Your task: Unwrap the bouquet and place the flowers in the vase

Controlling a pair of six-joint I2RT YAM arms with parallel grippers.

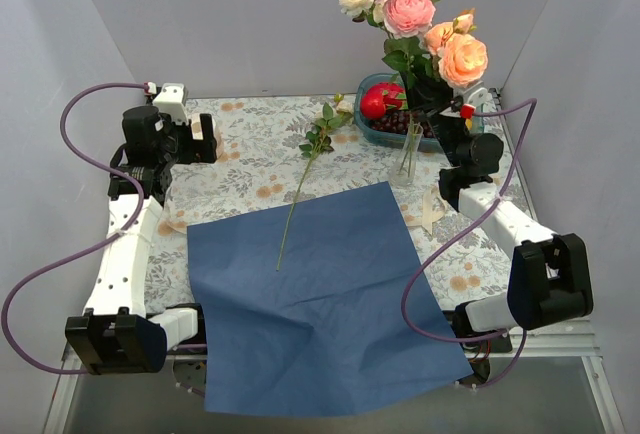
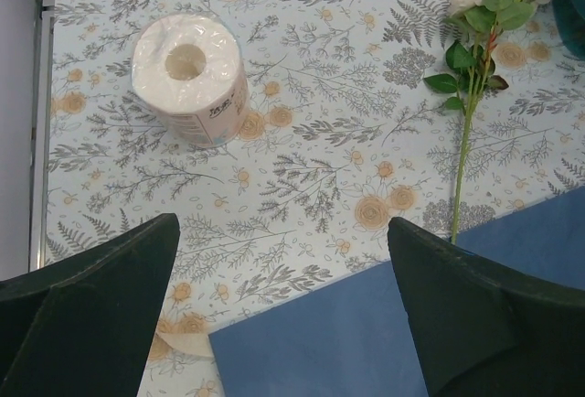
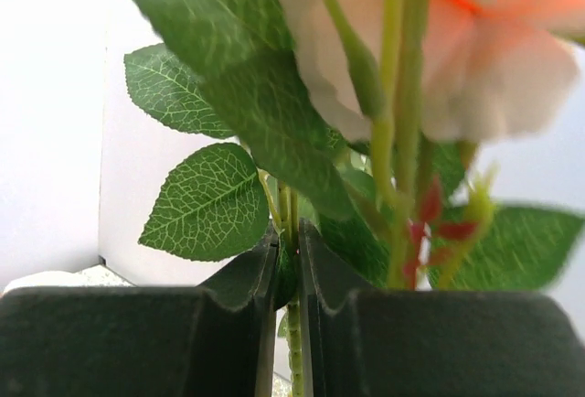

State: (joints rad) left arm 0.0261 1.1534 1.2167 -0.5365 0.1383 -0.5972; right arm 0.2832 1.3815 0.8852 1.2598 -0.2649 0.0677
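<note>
The right gripper point(image 3: 288, 260) has its jaws drawn almost together on a thin green stem, pinched just under the leaves; the stem belongs to the flowers point(image 1: 410, 9), pink, peach and cream roses standing upright high above the far right corner of the cloth-covered table point(image 1: 250, 149); their stems run down into the vase point(image 1: 408, 159), a narrow clear glass tube standing upright near that corner, just in front of the teal fruit tray point(image 1: 372, 122); the gripper holds the bunch above the vase's rim

The blue wrapping paper point(image 1: 330, 294) lies opened flat across the middle of the table, reaching over the near edge; a single rose point(image 1: 305, 169) lies apart from the rest, its stem end on the paper's far edge, its leaves and pale bloom pointing toward the far edge of the table; the cream ribbon point(image 1: 430, 209) lies on the cloth just beside the paper's right edge, in front of the vase

The left gripper point(image 2: 283, 228) hangs over the far left part of the table with its jaws spread wide and nothing between them; a paper roll point(image 2: 187, 77) stands on end just beyond it
</note>
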